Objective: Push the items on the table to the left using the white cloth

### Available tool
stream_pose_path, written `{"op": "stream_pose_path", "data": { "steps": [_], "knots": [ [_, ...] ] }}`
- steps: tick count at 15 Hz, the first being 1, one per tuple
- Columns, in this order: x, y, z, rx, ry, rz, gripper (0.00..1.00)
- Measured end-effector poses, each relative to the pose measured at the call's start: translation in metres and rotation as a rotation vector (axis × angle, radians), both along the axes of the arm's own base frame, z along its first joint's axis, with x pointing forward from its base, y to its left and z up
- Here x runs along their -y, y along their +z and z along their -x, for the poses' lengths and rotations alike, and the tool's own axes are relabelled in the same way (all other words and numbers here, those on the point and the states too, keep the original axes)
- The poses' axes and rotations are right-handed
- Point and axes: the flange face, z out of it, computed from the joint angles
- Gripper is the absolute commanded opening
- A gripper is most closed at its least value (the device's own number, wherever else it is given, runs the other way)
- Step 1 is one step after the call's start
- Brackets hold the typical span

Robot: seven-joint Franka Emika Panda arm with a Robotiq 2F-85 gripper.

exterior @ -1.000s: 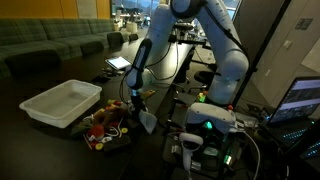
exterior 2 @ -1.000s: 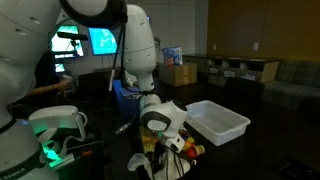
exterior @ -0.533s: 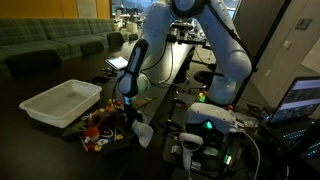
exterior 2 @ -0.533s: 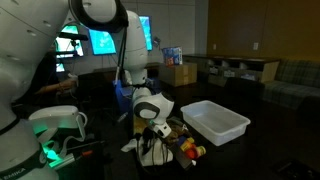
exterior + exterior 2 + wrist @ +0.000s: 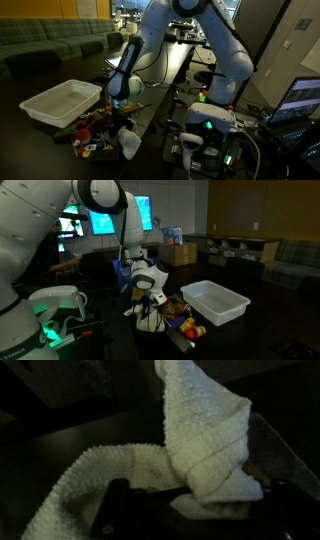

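Observation:
The white cloth (image 5: 130,144) hangs from my gripper (image 5: 124,127), which is shut on its top, and its lower end reaches the dark table (image 5: 35,140). The items (image 5: 96,136), a heap of small red, orange, yellow and dark toys, lie right against the cloth. In an exterior view the cloth (image 5: 150,321) sits beside the items (image 5: 186,326) under the gripper (image 5: 152,304). The wrist view is filled by the folded cloth (image 5: 205,445), pinched at the gripper (image 5: 190,502); the items are hidden there.
A white rectangular bin (image 5: 62,102) stands just behind the heap, seen also as the bin (image 5: 218,301) in an exterior view. A base box with a green light (image 5: 210,125) and cables sit close to the arm. Sofas and desks with screens lie further back.
The arm has swung towards the table's near edge, dragging the cloth along the heap's side. The heap has shifted a little with it. The grip stays the same.

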Motion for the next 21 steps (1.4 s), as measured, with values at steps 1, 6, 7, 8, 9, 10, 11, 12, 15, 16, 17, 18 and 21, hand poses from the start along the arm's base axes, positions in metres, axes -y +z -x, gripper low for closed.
{"op": "stream_pose_path", "data": {
  "steps": [1,6,7,8,9,10,11,12,15,16,17,18,21],
  "knots": [
    [-0.009,0.003,-0.002,0.010,-0.011,-0.010,0.00],
    [-0.064,0.008,0.005,0.034,-0.008,-0.066,0.00],
    [-0.074,0.010,0.008,0.036,0.002,-0.079,0.00],
    [-0.082,0.013,0.010,0.037,0.013,-0.090,0.00],
    [-0.088,0.016,0.011,0.040,0.022,-0.100,0.00],
    [-0.091,0.020,0.011,0.046,0.030,-0.107,0.00],
    [-0.091,0.025,0.009,0.055,0.039,-0.112,0.00],
    [-0.089,0.030,0.007,0.068,0.047,-0.115,0.00],
    [-0.066,0.052,-0.003,0.089,0.083,-0.128,0.00],
    [-0.052,0.061,-0.006,0.093,0.093,-0.131,0.00],
    [-0.036,0.071,-0.008,0.097,0.102,-0.133,0.00],
    [-0.019,0.081,-0.011,0.101,0.110,-0.134,0.00],
    [0.041,0.111,-0.018,0.109,0.102,-0.140,0.00]
  ]
}}
